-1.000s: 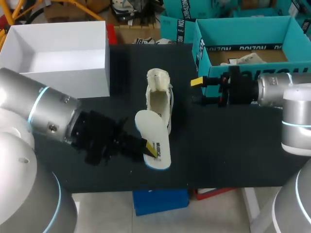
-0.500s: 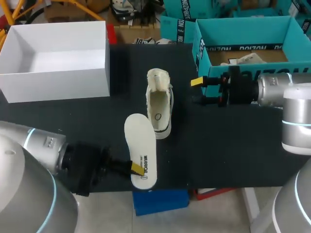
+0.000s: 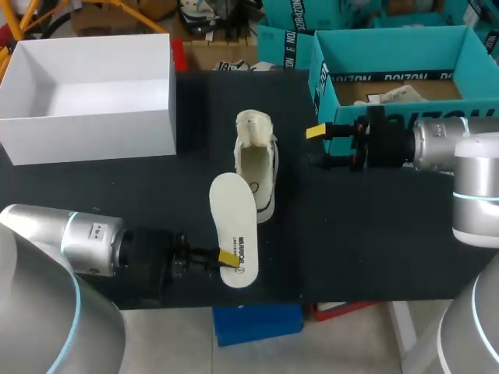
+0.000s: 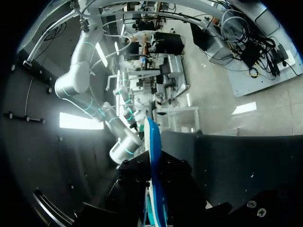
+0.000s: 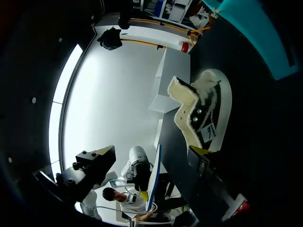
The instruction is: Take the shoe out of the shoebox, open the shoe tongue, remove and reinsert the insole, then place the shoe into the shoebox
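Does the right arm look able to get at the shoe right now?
Probably yes: the right claw stands open beside the shoe, bare table between them. The insole in the left claw lies off that path.

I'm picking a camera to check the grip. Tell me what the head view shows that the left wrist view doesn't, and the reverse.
Only the head view: the shoe standing on the table, the white box, the teal shoebox, and the right gripper, open and empty beside that shoebox. Only the left wrist view: the insole seen edge-on, with its blue underside showing. Both: the left gripper shut on the insole, and the dark table.
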